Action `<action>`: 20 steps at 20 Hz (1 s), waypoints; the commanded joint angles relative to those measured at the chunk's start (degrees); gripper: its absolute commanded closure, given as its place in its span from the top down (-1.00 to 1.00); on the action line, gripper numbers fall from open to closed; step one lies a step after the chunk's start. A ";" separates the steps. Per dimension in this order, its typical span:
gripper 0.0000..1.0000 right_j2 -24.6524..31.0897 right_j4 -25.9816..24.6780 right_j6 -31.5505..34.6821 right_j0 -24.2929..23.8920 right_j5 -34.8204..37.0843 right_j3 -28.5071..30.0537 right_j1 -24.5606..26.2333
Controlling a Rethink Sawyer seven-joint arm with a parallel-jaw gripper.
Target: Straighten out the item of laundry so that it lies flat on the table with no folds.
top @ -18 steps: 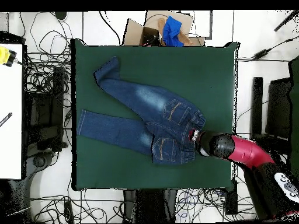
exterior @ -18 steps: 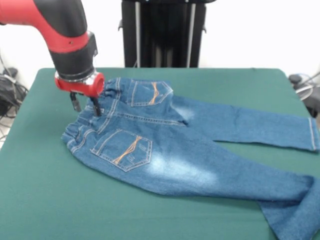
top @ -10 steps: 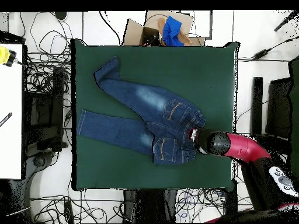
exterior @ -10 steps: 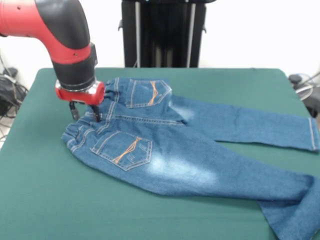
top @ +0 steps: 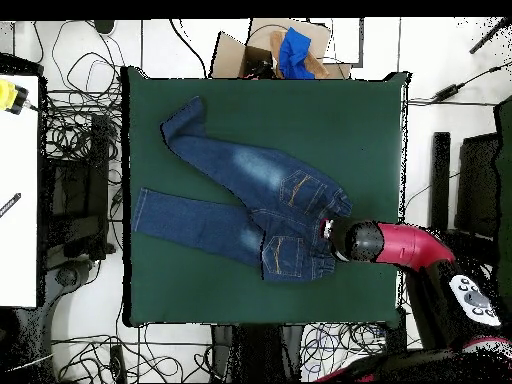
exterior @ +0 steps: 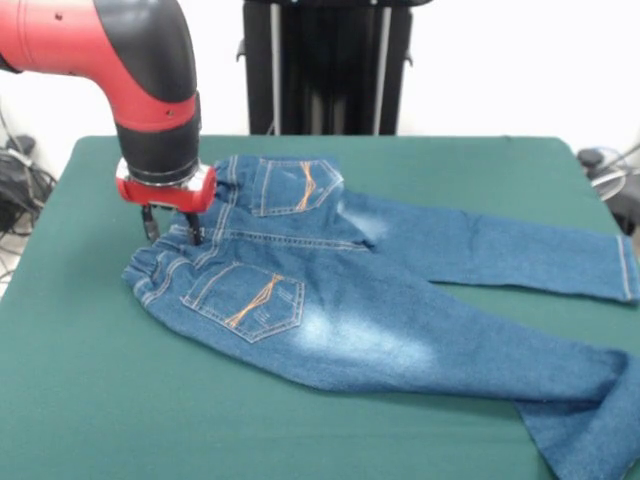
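Jeans (exterior: 340,290) spread back-side up across the green table (exterior: 90,400), waistband toward the arm's side, both legs running off the other way. Gripper (exterior: 170,228) down at the gathered waistband, fingers apart, one fingertip just outside the band's edge over bare cloth, the other pressed onto the denim just inside it, so straddling the band rather than clamped on it, as far as can be judged. From overhead, jeans (top: 250,210) sitting in the middle of the table (top: 370,130), with the gripper (top: 328,232) at the waist end well in from the table's edge. Mostly flat already: seat and pockets smooth, upper leg lying straight. Still one fold left: the lower leg's cuff (exterior: 600,420) doubled over at the front view's bottom corner, seen overhead as a bent tip at the far end. Waistband bunched and a little rucked near the fingers. Step in hand, by the look of it: taking hold of the waistband to tug the garment straight. Next, probably, closing onto the band with enough denim between the fingers, then a low, steady pull away from the legs; afterwards a separate grasp at the folded cuff to turn it out. Risk of dragging the whole pair instead of smoothing it.
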 commanded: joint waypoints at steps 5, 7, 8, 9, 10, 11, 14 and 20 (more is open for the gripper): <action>-1.00 3.52 -3.89 1.49 2.51 -12.68 -8.28 11.80; -1.00 3.39 -3.75 1.65 2.71 -12.32 -8.31 11.59; -1.00 3.55 -3.76 1.42 2.58 -12.25 -8.21 11.54; -1.00 3.76 -3.58 1.27 2.40 -12.01 -8.14 11.54; -1.00 3.73 -3.46 1.35 2.47 -11.80 -8.08 11.42; -1.00 3.72 -3.31 1.44 2.55 -11.57 -8.10 11.31; -1.00 4.25 -2.74 0.78 2.14 -10.37 -8.03 11.19; -1.00 5.73 -0.62 -2.01 0.36 -5.22 -7.65 10.61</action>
